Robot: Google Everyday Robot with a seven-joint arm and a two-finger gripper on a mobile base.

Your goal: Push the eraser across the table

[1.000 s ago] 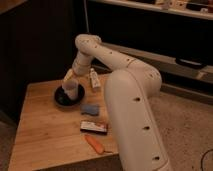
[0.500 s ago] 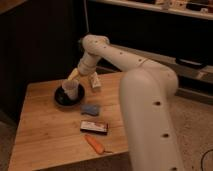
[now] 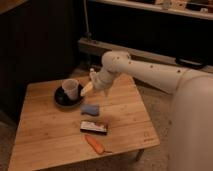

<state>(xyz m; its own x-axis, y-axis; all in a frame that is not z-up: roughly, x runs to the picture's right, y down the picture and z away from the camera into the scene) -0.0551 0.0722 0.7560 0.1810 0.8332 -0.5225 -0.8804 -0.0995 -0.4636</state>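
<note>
1. The low wooden table (image 3: 42,137) stands in a dim room, with a speckled floor (image 3: 150,107) around it.
2. The eraser (image 3: 94,127) lies flat on the table toward its near edge, right of the middle. Its long side runs roughly along that edge and its pale label faces up.
3. A light-blue pad (image 3: 90,109) lies just behind the eraser, close to it but apart.
4. An orange carrot (image 3: 95,144) lies just in front of the eraser at a slant, close to the table's near edge.
5. A white cup (image 3: 70,89) stands upright on a dark round plate (image 3: 60,98) at the back left of the table.
6. The white arm (image 3: 145,72) reaches in from the right.
7. The gripper (image 3: 89,83) hangs just to the right of the cup, beyond the blue pad.
8. Its fingers stand spread with nothing between them, one yellowish fingertip (image 3: 86,91) pointing down toward the plate's edge.
9. The gripper is well apart from the eraser, with the blue pad lying between them.
</note>
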